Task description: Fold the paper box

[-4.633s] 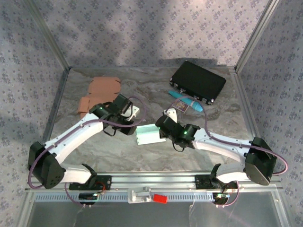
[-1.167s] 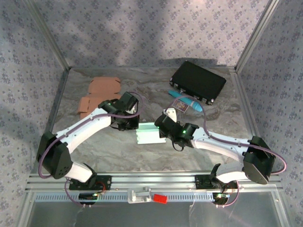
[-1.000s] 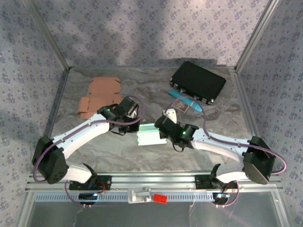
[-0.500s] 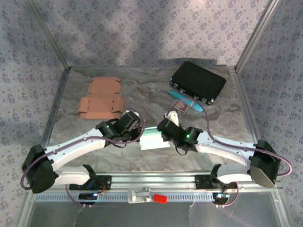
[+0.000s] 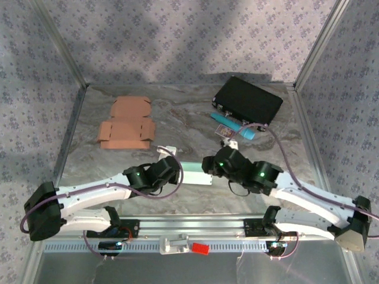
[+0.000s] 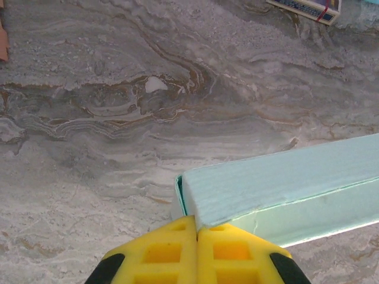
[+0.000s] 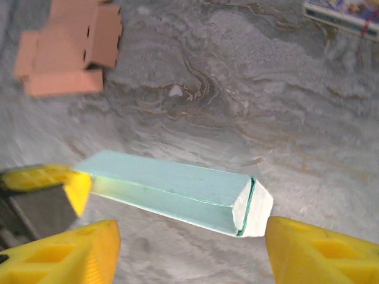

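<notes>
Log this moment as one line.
left gripper: shut, tips at teal box end | right gripper: open, clear of box | box: held above table by left gripper

Paper box [image 7: 172, 192]: pale mint, folded into a long closed prism (end flap apparently tucked in), held above the table by one end in the left gripper, lower centre of frame, slightly skewed.

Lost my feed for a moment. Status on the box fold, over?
Left gripper shut, tips against end of teal box. Right gripper open, clear of its other end. Box formed, held above table by left gripper. Cardboard blank, black case well apart.
</notes>
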Robot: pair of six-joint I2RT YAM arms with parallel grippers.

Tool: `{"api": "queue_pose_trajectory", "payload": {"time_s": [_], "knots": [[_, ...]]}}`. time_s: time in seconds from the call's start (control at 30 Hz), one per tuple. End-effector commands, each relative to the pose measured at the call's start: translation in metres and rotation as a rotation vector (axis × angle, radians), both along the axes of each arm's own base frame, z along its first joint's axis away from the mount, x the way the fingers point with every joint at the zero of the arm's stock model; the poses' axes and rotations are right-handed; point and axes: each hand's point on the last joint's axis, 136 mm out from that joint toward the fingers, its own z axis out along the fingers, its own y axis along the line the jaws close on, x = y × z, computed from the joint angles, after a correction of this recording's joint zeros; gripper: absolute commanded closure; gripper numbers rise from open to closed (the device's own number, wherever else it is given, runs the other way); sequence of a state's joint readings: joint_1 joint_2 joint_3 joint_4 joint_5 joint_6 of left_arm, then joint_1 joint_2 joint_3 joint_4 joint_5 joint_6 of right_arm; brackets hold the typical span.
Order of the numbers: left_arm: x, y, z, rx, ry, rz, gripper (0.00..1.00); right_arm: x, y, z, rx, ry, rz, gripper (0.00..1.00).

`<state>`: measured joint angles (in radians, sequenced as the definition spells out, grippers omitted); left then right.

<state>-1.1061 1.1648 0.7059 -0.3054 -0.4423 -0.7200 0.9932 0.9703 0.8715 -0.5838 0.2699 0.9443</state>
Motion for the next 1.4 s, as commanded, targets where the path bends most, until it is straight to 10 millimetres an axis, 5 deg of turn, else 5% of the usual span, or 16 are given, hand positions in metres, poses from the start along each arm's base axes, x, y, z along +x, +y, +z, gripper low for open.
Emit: {"api": "queue_pose_trajectory", "payload": {"time_s": [0.0,0.13,0.4,0.87,1.37], "knots": [[0.005,0.000,0.010,-0.038,-0.070,0.047,1.00,-0.004,-0.019,0.001,0.201,0.186,-0.205,0.31],[0.001,-0.002,0.007,-0.024,-0.077,0.046,1.00,0.005,-0.025,-0.006,0.446,0.330,-0.389,0.31],[-0.005,-0.001,0.001,-0.014,-0.070,0.051,1.00,0.013,-0.027,-0.028,0.645,0.491,-0.504,0.30],[-0.011,-0.001,-0.002,0.002,-0.051,0.045,1.00,0.010,0.002,-0.059,0.622,0.649,-0.437,0.32],[-0.015,-0.001,-0.006,0.016,-0.040,0.064,0.99,-0.010,0.003,-0.085,0.552,0.696,-0.409,0.52]]}}
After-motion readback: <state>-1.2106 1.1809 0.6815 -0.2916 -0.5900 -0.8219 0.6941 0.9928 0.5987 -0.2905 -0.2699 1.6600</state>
